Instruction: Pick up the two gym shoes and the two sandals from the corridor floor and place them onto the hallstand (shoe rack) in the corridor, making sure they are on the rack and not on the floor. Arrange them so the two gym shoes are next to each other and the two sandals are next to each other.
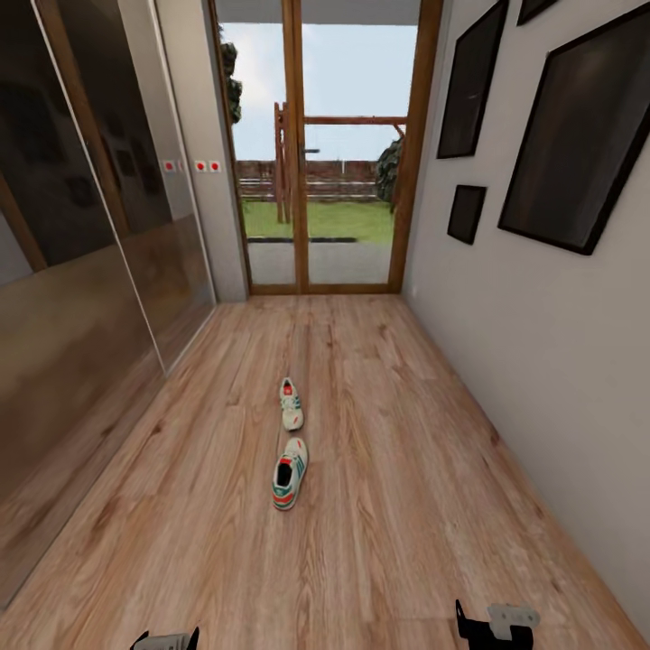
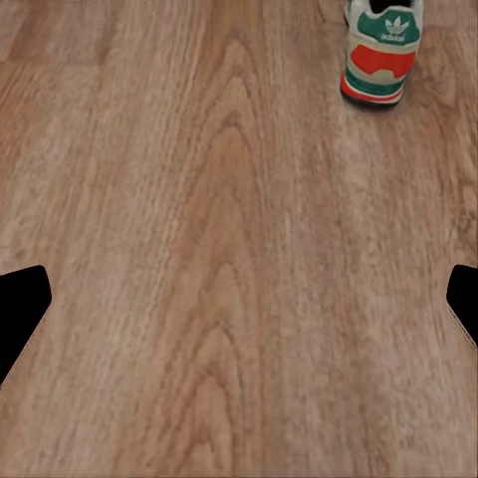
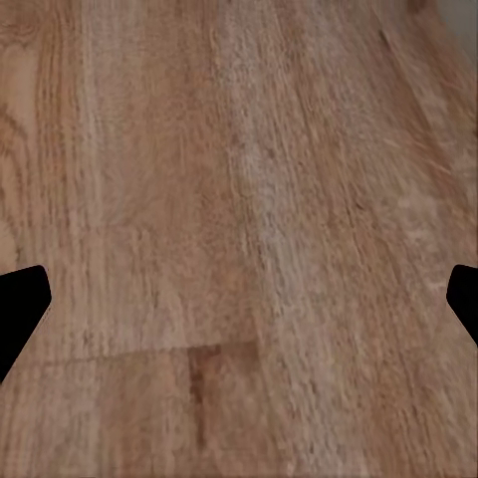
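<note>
The left gripper [image 2: 239,299] stands wide, its two dark fingertips [image 2: 22,309] at opposite edges of the left wrist view with only bare floor between them; the right gripper [image 3: 239,299] is spread just as wide over the planks and holds nothing; in the head view both sit low, the left at about 7 o'clock, the right at about 5 o'clock.

The two gym shoes lie on the corridor floor [image 1: 406,506] near the middle of the passage, toward 12 o'clock from the robot; the nearer gym shoe [image 1: 290,473] is ahead of the left arm, the farther gym shoe [image 1: 291,403] just beyond it, close but apart.

The step in hand looks like the approach: nothing is lifted yet, and neither arm is beside a shoe; the next move calls for rolling closer, then lowering the left gripper across the nearer one's width.

Each shoe's long axis runs roughly along the corridor, 6 to 12 o'clock; the nearer points its heel back at the robot and its toe slightly toward 1 o'clock; which way the farther one points I cannot tell.
</note>
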Robot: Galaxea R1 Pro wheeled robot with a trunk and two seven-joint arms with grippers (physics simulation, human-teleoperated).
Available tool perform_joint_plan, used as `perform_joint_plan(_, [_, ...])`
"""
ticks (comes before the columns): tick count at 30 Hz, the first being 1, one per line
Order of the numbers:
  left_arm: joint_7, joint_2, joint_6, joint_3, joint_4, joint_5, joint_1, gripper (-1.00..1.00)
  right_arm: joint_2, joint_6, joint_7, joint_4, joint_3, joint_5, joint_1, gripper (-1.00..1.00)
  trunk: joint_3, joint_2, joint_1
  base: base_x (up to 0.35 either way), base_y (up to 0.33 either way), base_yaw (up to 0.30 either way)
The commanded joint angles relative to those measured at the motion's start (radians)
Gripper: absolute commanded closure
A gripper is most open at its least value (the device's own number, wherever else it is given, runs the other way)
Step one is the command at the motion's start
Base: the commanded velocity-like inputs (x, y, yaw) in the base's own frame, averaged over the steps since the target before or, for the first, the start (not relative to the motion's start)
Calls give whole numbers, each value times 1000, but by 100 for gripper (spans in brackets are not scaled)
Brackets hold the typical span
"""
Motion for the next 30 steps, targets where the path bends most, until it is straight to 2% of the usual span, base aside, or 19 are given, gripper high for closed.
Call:
perform_joint_plan(1, [-10,0,-1,6,1,4,-1,-100,0,-2,-5,1,-6,11,-1,-100,-1,0,0,339,0,0])
perform_joint_plan(8, [-10,0,-1,6,-1,2,-1,-100,1,-2,-4,0,-5,12,-1,-100,-1,0,0,309,0,0])
perform_joint_plan(13, [-8,-4,10,4,-15,0,-6,-100,4,7,-1,-28,-4,12,-1,-100,-1,0,0,42,0,0])
perform_joint_plan(14, [-2,-6,50,2,-23,2,-64,-100,3,81,-3,-184,-3,11,-1,-100,-1,0,0,4,0,0])
perform_joint_plan(17, [-1,-7,106,2,-23,0,-119,-100,3,163,-3,-289,-3,10,-1,-100,-1,0,0,3,0,0])
perform_joint_plan(18, [0,-7,159,1,-23,-2,-158,-100,3,236,-3,-371,-3,10,-1,-100,-1,0,0,1,0,0])
perform_joint_plan(19, [-1,-8,244,0,-24,-4,-214,-100,3,357,-1,-497,-3,9,-1,-100,-1,0,0,0,0,0])
perform_joint_plan(22, [-1,-10,314,-1,-27,-4,-266,-100,3,478,3,-613,-3,8,-2,-100,-1,0,0,0,0,0])
perform_joint_plan(23, [-1,-15,348,-1,-27,-5,-298,-100,3,551,10,-682,-3,8,-2,-100,-1,0,0,0,0,0])
perform_joint_plan(25, [0,-23,371,-2,-27,-7,-328,-100,3,614,22,-745,-3,6,-4,-100,-1,0,0,0,0,0])
perform_joint_plan(26, [6,-43,397,-3,-27,-11,-374,-100,3,711,65,-848,-2,5,-7,-100,-1,0,0,0,0,0])
perform_joint_plan(28, [14,-51,404,-4,-27,-13,-388,-100,3,745,96,-889,-2,5,-9,-100,-1,0,0,0,0,0])
perform_joint_plan(30, [42,-67,411,-4,-25,-34,-405,-100,3,788,190,-956,-2,5,-10,-100,-1,0,0,0,0,0])
